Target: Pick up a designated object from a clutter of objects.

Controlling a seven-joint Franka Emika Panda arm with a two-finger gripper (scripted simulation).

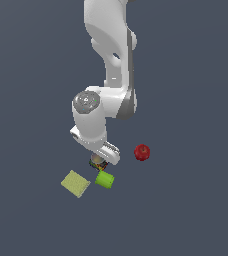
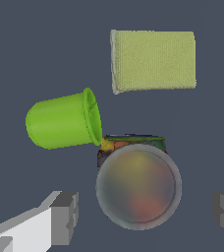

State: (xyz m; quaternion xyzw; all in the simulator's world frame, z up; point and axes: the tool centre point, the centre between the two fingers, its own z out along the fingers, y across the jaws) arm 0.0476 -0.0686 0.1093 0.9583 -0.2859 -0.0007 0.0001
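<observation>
In the exterior view, a flat yellow-green square pad [image 1: 75, 183] lay leftmost on the dark surface. Just beside it stood the small multicoloured can with a grey metallic top [image 2: 137, 186], touching a bright-green cylinder [image 2: 63, 122] lying on its side. The gripper [image 2: 146, 214] straddled the can, fingers [image 2: 65, 217] apart, holding nothing. A red apple [image 1: 142, 152] sat rightmost.

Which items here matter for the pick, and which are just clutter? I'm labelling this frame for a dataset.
Part of the job:
- short can with a grey metallic top and multicoloured label, standing upright
- gripper, open, a finger on either side of the can

Just lying about:
- bright-green cylinder, on its side next to the can
- flat yellow-green square pad
- red apple, apart from the rest
</observation>
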